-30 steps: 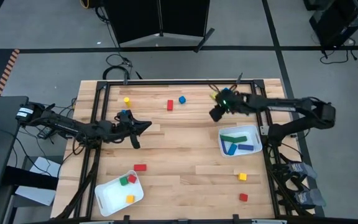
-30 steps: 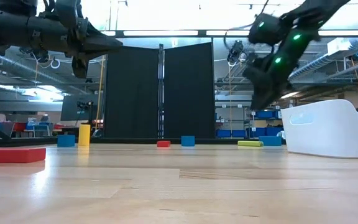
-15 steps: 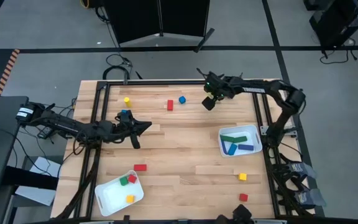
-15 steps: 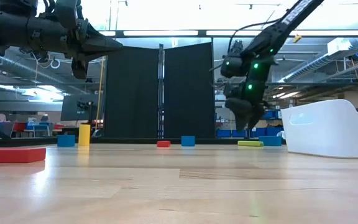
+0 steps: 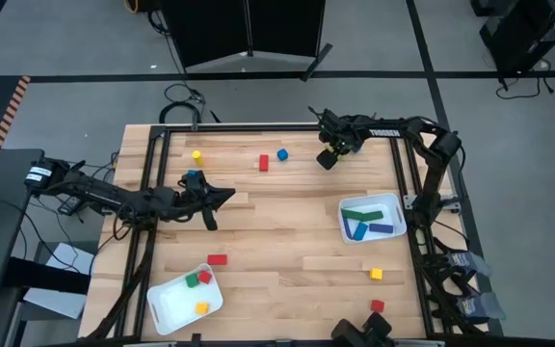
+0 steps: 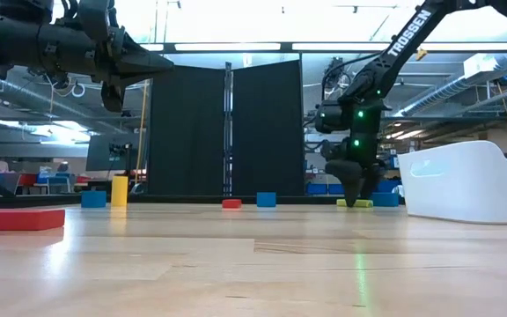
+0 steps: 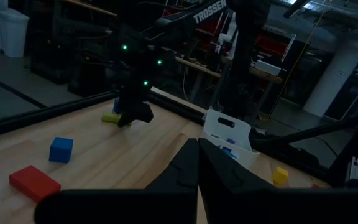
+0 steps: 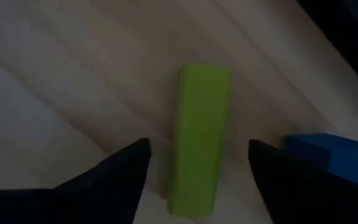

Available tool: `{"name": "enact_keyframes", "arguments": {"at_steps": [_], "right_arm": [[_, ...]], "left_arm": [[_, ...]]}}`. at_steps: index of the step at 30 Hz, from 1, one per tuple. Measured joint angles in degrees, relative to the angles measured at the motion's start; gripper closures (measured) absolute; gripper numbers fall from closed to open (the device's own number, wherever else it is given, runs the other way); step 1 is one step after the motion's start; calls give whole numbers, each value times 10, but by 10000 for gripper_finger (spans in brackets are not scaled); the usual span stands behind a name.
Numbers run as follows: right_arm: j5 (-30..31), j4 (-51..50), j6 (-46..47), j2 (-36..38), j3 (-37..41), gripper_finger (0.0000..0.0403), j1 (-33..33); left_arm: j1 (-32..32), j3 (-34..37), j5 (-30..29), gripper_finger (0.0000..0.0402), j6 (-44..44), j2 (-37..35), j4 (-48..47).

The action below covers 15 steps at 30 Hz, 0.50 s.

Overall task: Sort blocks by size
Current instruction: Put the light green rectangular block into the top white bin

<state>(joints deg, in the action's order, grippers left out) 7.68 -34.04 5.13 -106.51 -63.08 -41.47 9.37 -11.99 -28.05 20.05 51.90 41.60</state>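
Your right claw [image 8: 197,168] hangs low over the yellow-green bar [image 8: 199,127] near the table's [image 5: 287,241] far edge, fingers spread to either side of it and nothing pinched yet. Keep the bar centred between the fingers, lower until the tips nearly meet the wood, and close across its narrow width. Mind the blue block [image 8: 328,155] lying just beside it. The long pieces sit in the right tray [image 5: 400,226], likely where this one belongs. Your left claw [image 5: 222,196] waits above mid-table, pressed together.
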Motion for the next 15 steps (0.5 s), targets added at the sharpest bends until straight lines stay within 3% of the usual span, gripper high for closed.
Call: {"name": "enact_keyframes", "arguments": {"at_steps": [11, 15], "right_arm": [[-58, 0, 0, -9, 0, 291, 0], [-73, -2, -4, -9, 1, 293, 1]], "left_arm": [[0, 0, 0, 391, 0, 0, 1], [0, 0, 0, 391, 0, 0, 0]]}}
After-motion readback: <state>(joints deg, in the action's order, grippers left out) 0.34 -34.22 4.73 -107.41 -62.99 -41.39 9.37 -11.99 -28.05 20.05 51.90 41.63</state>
